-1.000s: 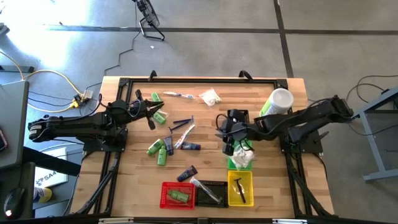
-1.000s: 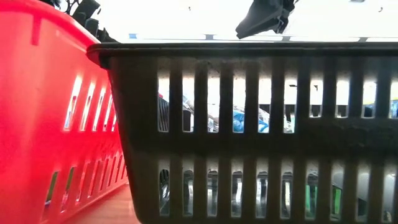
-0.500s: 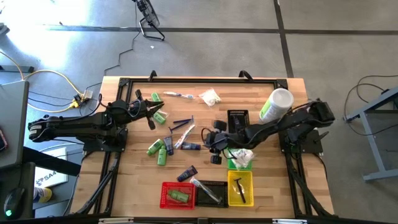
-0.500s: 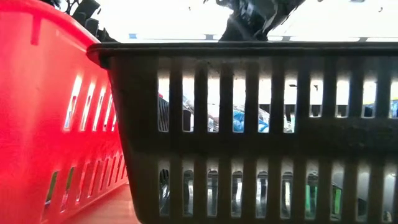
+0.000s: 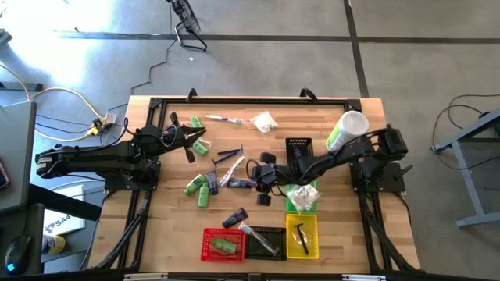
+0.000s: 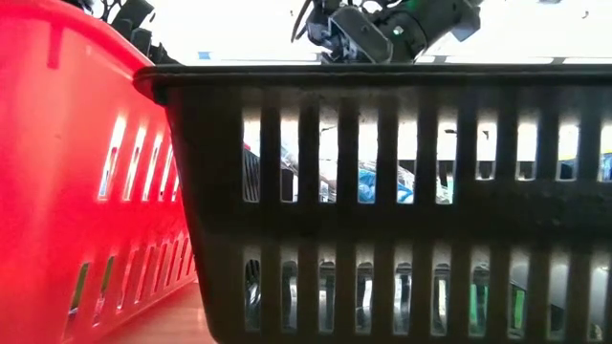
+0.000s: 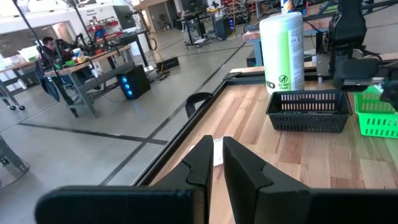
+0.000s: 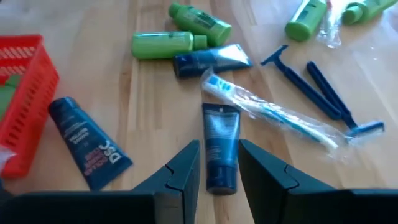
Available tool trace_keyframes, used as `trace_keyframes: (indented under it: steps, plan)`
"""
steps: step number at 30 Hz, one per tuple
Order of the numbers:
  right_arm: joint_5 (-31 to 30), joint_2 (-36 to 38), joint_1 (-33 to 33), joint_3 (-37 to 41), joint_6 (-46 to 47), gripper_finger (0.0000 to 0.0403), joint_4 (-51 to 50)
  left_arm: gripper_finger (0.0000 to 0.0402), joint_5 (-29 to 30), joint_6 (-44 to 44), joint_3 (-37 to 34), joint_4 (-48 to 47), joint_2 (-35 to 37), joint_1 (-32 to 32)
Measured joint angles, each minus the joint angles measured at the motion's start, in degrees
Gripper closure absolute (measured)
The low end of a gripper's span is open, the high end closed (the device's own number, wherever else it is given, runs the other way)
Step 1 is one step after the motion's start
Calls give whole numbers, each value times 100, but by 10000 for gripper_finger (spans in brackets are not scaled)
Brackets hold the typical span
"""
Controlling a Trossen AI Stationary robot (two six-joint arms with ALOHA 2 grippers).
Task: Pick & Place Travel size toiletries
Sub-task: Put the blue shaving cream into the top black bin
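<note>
Glossy navy tube [image 8: 220, 147] on pale, smooth wood-grain table [image 8: 143, 93].

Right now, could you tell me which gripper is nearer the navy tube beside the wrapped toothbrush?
The right gripper hovers directly over that navy tube; the left gripper waits well off to the left side.

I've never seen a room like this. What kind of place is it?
Probably a robotics lab or workshop: a bare concrete floor, workbenches crowded with equipment where a person sits, and loose cables beside the wooden table.
</note>
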State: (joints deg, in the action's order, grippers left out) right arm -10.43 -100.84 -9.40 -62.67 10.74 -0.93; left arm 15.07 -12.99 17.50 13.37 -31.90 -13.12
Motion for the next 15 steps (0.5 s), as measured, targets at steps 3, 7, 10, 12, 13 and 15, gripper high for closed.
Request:
trace_keyframes:
  steps: [3, 7, 10, 12, 13, 15]
  plan:
    - [-6, 0, 51, 0, 13, 302, 63, 371, 0, -1, 0, 2, 0, 0]
    - [-10, 0, 60, 0, 16, 285, 205, 371, 0, 0, 0, 0, 0, 0]
    - [-81, -67, 56, 0, 13, 254, 295, 371, 0, 0, 0, 1, 0, 0]
    - [-141, -92, 51, 2, 13, 232, 313, 371, 0, 0, 0, 0, 0, 2]
    - [-132, -146, 51, -2, 14, 222, 395, 371, 0, 0, 0, 0, 0, 2]
    - [-144, -231, 54, -4, 18, 206, 427, 371, 0, 0, 0, -2, -1, 2]
